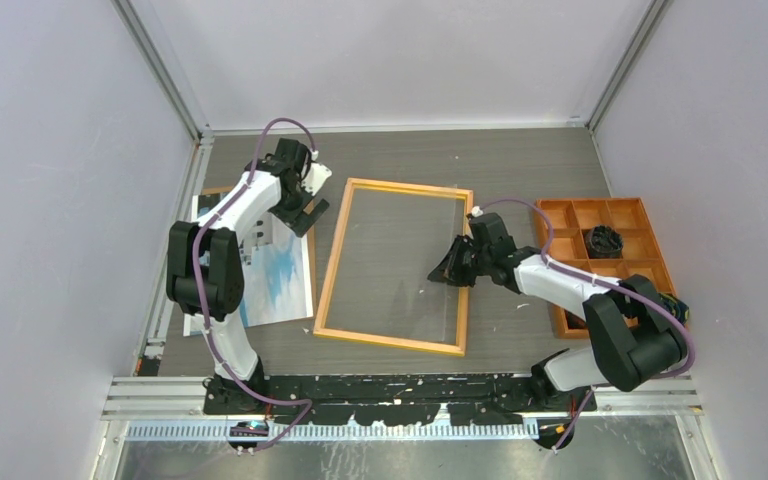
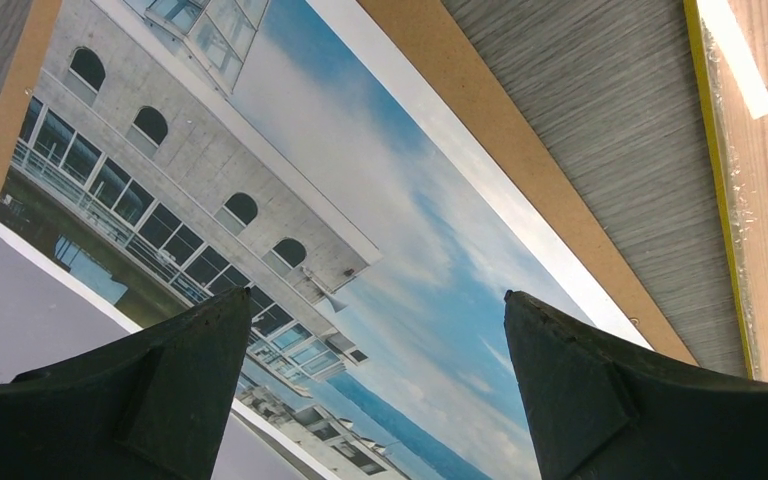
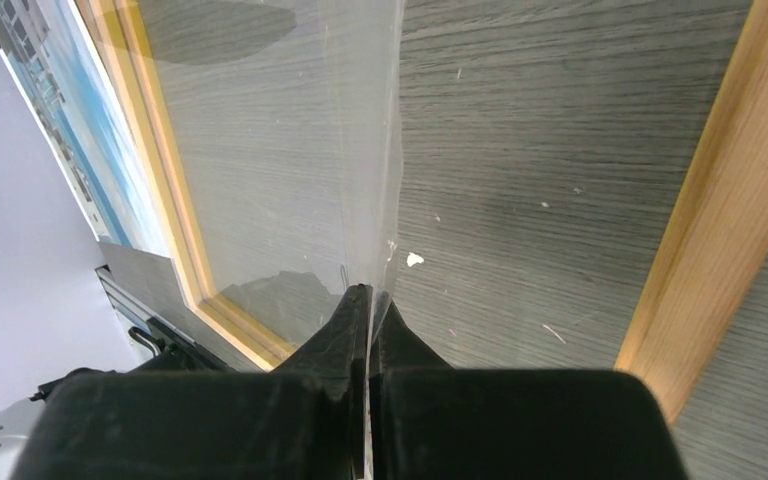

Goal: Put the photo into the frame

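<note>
- Photo (image 1: 282,278) lies face up on a brown backing board (image 2: 480,110), directly beneath the left tool (image 2: 378,300).
- Left tool: fingers spread wide with nothing between them, hanging over the sky part of the print without touching it.
- Frame (image 1: 332,258) lies flat on the surface (image 1: 520,160) just right of that tool, tan back up, apart from the photo.
- Right tool (image 3: 370,295) sits over the frame's opening near its right rail, fingers pressed together, pinching the edge of a clear sheet (image 3: 290,150).
- Orange tray (image 1: 590,201) sits to the right of that tool, beyond the frame.
</note>
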Controlling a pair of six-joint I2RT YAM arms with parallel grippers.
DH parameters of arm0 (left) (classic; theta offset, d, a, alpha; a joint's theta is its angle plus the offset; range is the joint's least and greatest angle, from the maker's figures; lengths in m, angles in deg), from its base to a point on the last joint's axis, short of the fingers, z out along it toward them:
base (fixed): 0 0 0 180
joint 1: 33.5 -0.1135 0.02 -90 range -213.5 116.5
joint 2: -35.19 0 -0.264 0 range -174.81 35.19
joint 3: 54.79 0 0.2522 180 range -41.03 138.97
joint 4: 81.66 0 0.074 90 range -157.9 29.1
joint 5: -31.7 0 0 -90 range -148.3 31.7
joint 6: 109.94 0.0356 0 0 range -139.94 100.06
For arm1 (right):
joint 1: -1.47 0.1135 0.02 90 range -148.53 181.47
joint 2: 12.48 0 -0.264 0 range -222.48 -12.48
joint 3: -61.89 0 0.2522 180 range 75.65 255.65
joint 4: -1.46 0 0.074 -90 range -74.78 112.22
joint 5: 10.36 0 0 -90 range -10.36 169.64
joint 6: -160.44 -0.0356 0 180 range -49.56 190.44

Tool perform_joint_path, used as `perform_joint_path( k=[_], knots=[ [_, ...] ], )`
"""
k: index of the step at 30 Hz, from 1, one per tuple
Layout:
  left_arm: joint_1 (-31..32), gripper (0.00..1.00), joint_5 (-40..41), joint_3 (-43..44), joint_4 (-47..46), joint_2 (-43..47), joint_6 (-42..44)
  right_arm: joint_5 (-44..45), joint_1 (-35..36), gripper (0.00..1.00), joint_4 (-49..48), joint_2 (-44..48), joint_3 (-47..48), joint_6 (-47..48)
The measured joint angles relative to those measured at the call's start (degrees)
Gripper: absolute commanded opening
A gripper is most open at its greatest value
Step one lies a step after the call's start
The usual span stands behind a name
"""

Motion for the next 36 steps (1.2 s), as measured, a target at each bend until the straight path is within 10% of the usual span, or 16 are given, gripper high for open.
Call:
perform_joint_path(
  k=[36],
  knots=[
    [6.8,0.97,1.7,-2.6,-8.0,-8.0,0.0,-4.5,-5.3,0.01,1.3,-0.8,0.2,4.1]
  ],
)
